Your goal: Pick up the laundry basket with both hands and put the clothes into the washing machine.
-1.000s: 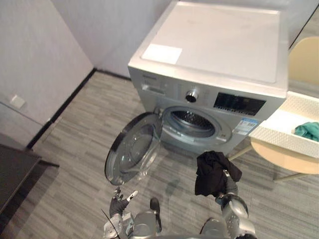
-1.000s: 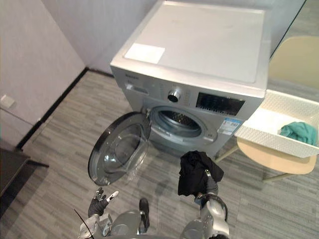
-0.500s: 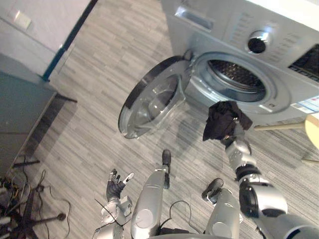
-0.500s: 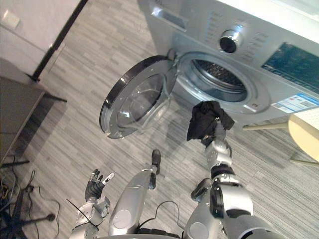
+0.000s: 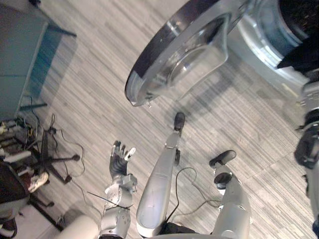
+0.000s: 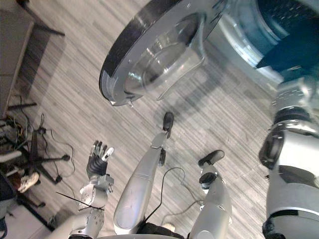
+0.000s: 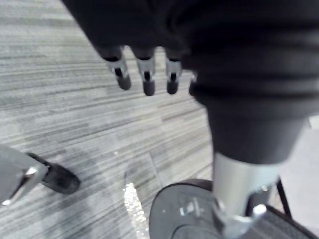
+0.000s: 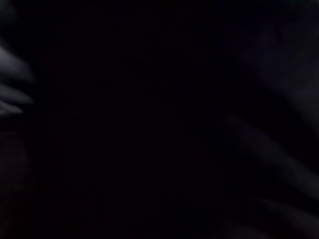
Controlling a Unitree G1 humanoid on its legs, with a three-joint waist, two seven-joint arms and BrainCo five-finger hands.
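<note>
Cloth (image 6: pixel 294 47), dark and bunched up, right at the mouth of the washer (image 6: pixel 244 35), up at the far right. Lying over the low edge of the round hole. Cannot tell if any of it inside the drum. Sitting on the end of the right arm (image 6: pixel 291 144), just above the silver wrist. Right hand under the cloth, nearly closed and gripping it.

Washer door (image 5: pixel 184 55) wide open, swung out to the left of the hole. Round, with a black ring outside and a see-through bowl in the middle. Hanging above the floor (image 5: pixel 89 99), grey with thin stripes. Well apart from the cloth.

Left hand (image 5: pixel 119 162) low down on the left, far from the washer and the cloth. Open, with fingers (image 7: pixel 145 79) straight and a little spread. Holding nothing, touching nothing, just up over the floor.

Black chair base (image 5: pixel 52 159) with wheels further left, near the left hand but not touching it. Thin cables (image 5: pixel 30 107) lying on the floor beside it. Person's white shoe (image 5: pixel 37 181) just past the chair base, down on the floor too. Grey worktop (image 5: pixel 20 50) off in the far left corner, well away from everything else.
</note>
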